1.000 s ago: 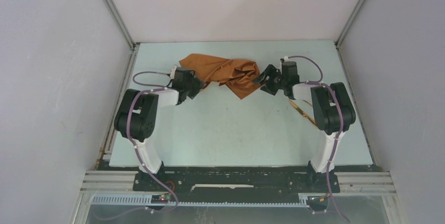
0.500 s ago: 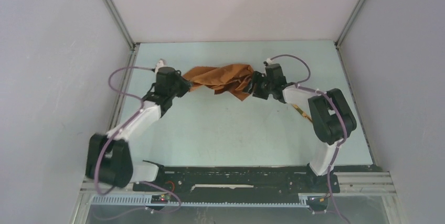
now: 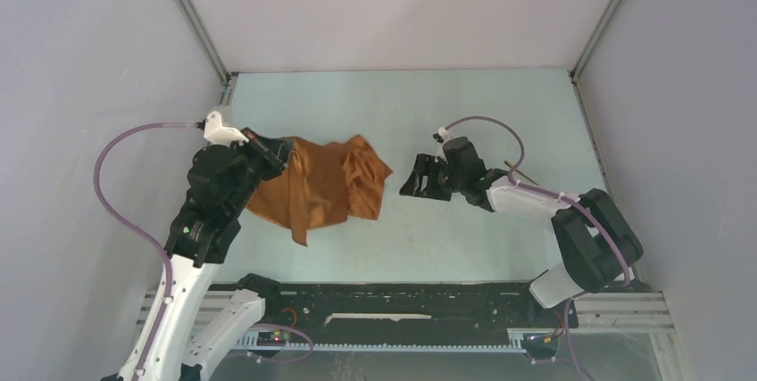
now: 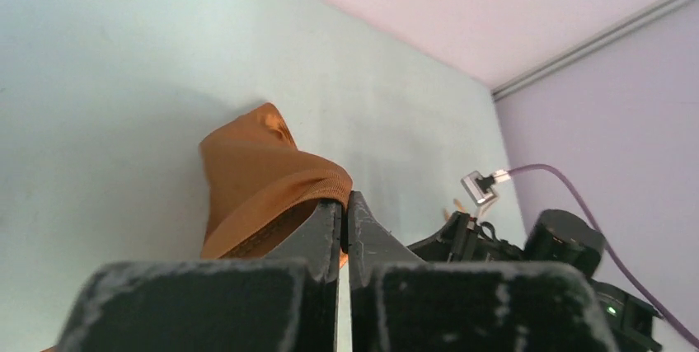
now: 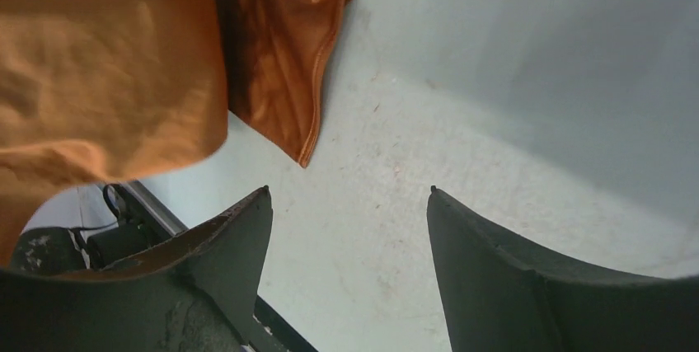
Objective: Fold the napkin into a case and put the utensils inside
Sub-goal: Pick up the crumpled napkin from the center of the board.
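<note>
Left tool (image 4: 344, 212) is pressed together on the napkin's (image 3: 321, 189) left corner; the cloth droops from it in loose folds. It looks light, limp and slippery, best taken by its corners or hems. The left arm reaches high over the napkin. The right tool (image 5: 349, 194), spread and empty, sits low just right of it.

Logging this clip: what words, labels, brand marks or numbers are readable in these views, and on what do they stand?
No text can be read in any view.
The napkin is plain cloth with no print.
The table, the left gripper and the right gripper show no markings.
The small board at the near rail is too small to read.
</note>
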`<state>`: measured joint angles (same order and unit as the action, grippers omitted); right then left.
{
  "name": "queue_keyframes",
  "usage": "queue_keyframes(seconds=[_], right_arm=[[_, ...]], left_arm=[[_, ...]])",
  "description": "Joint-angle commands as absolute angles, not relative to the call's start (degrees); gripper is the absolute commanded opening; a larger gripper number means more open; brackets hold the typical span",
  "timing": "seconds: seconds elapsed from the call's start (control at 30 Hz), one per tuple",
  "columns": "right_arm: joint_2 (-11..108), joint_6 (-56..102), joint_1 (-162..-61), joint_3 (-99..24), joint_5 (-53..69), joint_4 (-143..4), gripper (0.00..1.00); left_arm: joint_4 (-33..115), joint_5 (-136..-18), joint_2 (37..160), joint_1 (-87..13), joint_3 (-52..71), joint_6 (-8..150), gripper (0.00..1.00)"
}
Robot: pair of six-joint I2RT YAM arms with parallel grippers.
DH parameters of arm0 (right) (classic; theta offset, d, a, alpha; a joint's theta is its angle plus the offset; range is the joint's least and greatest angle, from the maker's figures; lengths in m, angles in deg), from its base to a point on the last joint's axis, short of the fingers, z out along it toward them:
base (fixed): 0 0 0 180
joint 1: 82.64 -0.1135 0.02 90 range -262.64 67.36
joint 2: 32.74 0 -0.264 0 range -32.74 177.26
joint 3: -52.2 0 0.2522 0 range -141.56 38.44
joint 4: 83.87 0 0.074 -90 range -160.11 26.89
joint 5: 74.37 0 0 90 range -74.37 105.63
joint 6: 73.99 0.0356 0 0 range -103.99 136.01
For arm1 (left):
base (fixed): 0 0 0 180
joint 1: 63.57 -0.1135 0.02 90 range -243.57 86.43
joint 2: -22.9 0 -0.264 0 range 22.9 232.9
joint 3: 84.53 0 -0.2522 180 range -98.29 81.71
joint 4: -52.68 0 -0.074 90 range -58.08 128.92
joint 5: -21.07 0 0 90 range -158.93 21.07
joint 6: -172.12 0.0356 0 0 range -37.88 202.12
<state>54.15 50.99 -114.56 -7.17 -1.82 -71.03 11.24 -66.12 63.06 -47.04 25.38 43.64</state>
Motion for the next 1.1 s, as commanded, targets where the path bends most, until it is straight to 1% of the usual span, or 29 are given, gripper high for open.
queue_keyframes(seconds=[0.0,0.13,0.27,0.33,0.53,0.57,0.6,0.67,0.73,0.93,1.03,1.07], right_arm=[[56.05,53.01,-118.94,-9.21,0.67,-71.56,0.77],[61.88,56.63,-123.53,-17.7,13.27,-60.25,0.78],[68.5,59.59,-128.77,-27.83,24.29,-47.08,0.78],[71.82,61.93,-130.46,-32.56,28.21,-41.07,0.78],[80.13,68.93,-134.1,-44.39,29.07,-29.38,0.77],[81.86,69.94,-134.4,-47.22,29.05,-27.33,0.73],[83.59,70.84,-134.48,-49.88,28.3,-24.52,0.71],[86.6,72.41,-134.79,-53.88,26.88,-20.73,0.68],[88.67,73.42,-135.47,-55.96,25.93,-19.5,0.65],[91.22,78.04,-136.59,-58.64,23.05,-18.63,0.61],[93.1,80.35,-137.05,-62.0,24.17,-14.99,0.6],[93.92,82.23,-137.26,-63.23,24.73,-12.71,0.57]], left_arm=[[5.5,-60.23,68.45,-48.76,26.77,44.19,0.0],[4.98,-53.91,72.6,-56.13,29.27,42.25,0.0],[4.14,-56.05,76.29,-66.32,32.18,38.89,0.0],[3.62,-55.33,77.91,-68.87,33.18,38.57,0.0],[-1.47,-46.86,81.57,-69.94,32.44,36.06,0.0],[-2.37,-44.92,81.85,-69.97,32.1,35.18,0.0],[-2.68,-44.09,82.09,-69.92,32.04,34.6,0.01],[-2.53,-43.88,82.34,-69.91,32.05,33.81,0.08],[-2.48,-44.04,82.61,-69.93,31.89,33.7,0.09],[-1.87,-43.64,82.75,-69.96,32.23,34.9,0.08],[-1.77,-43.3,82.06,-69.94,32.47,34.79,0.07],[-1.77,-43.19,81.9,-69.99,32.56,34.75,0.06]])
